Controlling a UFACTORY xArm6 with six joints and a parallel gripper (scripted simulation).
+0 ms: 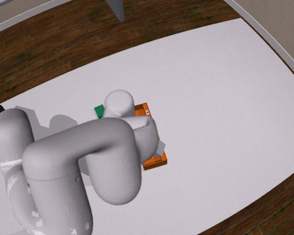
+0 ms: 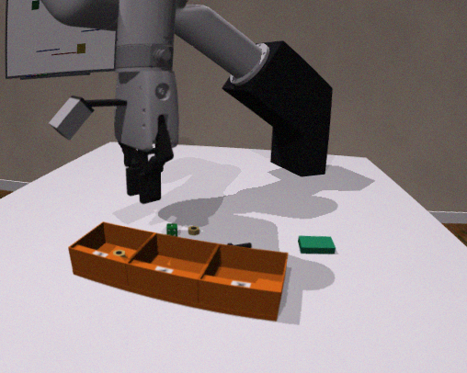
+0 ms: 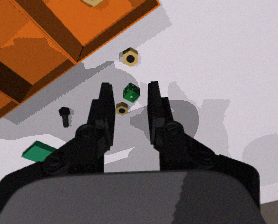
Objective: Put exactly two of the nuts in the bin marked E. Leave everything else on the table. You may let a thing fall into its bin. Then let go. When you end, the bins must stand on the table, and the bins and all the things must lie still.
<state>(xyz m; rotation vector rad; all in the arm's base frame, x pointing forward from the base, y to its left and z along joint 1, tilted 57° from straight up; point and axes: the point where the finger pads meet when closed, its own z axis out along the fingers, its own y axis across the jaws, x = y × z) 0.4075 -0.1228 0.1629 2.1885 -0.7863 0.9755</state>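
The orange bin (image 2: 177, 268) has three compartments in a row, and its labels are too small to read. One brass nut (image 2: 119, 253) lies in the left end compartment. Behind the bin on the table lie a brass nut (image 2: 194, 230) and a green die (image 2: 171, 230). The wrist view shows two nuts on the table, one (image 3: 130, 57) near the bin (image 3: 60, 35) and one (image 3: 121, 108) beside the die (image 3: 131, 92). My gripper (image 2: 142, 190) hangs well above the table behind the bin. Its fingers stand partly open with nothing between them.
A black bolt (image 2: 239, 244) lies behind the bin's right end and also shows in the wrist view (image 3: 64, 116). A flat green block (image 2: 316, 244) lies to the right of the bin. The arm hides most of the bin (image 1: 155, 160) in the top view.
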